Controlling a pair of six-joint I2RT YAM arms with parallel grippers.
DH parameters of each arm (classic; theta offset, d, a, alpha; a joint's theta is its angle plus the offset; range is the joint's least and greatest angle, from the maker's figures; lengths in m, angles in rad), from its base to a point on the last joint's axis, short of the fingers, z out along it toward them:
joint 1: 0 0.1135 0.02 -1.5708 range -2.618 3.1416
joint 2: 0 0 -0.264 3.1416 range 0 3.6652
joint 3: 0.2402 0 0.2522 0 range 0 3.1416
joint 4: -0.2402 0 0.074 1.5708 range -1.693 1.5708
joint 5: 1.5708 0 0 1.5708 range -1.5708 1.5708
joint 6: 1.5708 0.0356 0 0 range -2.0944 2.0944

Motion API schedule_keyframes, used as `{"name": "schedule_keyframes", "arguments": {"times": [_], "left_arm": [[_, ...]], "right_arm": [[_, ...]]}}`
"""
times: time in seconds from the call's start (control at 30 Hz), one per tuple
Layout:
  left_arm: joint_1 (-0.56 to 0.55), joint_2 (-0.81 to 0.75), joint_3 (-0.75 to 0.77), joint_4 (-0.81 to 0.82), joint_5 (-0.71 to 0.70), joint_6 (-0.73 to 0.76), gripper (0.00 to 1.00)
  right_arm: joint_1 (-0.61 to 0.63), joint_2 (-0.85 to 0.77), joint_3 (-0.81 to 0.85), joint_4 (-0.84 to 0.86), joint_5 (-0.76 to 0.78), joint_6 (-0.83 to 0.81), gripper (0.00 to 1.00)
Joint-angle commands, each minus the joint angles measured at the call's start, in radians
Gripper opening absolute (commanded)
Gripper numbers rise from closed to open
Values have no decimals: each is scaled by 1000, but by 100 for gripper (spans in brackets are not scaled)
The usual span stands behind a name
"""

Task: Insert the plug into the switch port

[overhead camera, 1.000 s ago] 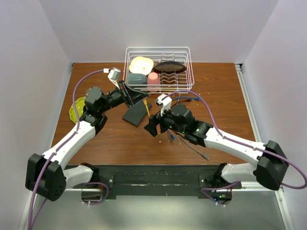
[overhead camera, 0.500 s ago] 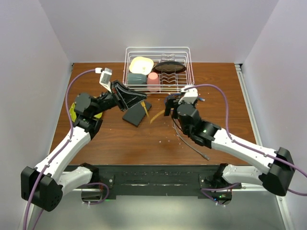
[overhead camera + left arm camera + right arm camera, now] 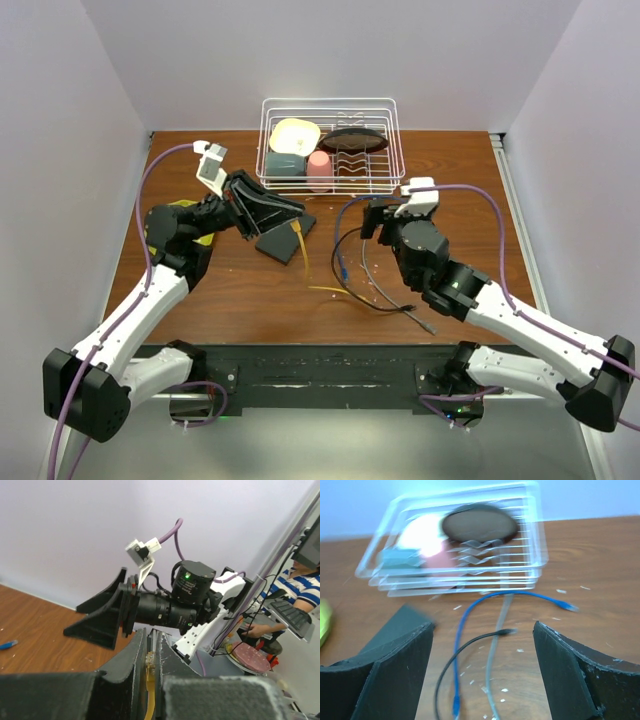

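Observation:
My left gripper [image 3: 295, 211] is shut on the plug of a yellow cable [image 3: 302, 255]. It holds the plug high above the dark grey switch box [image 3: 277, 244]. In the left wrist view the yellow plug [image 3: 149, 661] sits pinched between the fingers of the gripper [image 3: 150, 640]. The cable hangs down and trails across the table. The box's ports are not visible. My right gripper [image 3: 368, 218] is open and empty to the right of the box. In the right wrist view it [image 3: 482, 627] hovers over loose cables, with the box's corner [image 3: 402, 619] at left.
A blue cable [image 3: 462, 630], a black cable [image 3: 470, 645] and a grey cable [image 3: 492, 660] lie loose on the table under my right gripper. A wire dish rack [image 3: 330, 145] with a bowl, a cup and a dark plate stands at the back. A yellow-green item [image 3: 188, 206] lies under my left arm.
My right gripper has swung from the table's middle up and to the right, and its jaws are open. The cables now lie spread on the table. My left gripper rose with the yellow plug.

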Motion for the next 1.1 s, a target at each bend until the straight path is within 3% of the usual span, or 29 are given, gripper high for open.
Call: {"name": "schedule_keyframes", "arguments": {"times": [0.0, 0.27, 0.77, 1.0, 1.07], "left_arm": [[0, 2, 3, 131, 5, -67, 0], [0, -4, 11, -30, -64, 51, 0], [0, 23, 3, -30, -70, 72, 0], [0, 30, -3, 10, -58, 51, 0], [-2, 31, -6, 21, -54, 48, 0]], "right_arm": [[2, -9, 35, 75, -420, -116, 87], [2, -18, 96, 174, -742, -67, 89], [4, 90, 130, 376, -1023, 70, 84], [2, 138, 139, 396, -1079, 94, 69], [2, 140, 134, 417, -1079, 102, 60]]}}
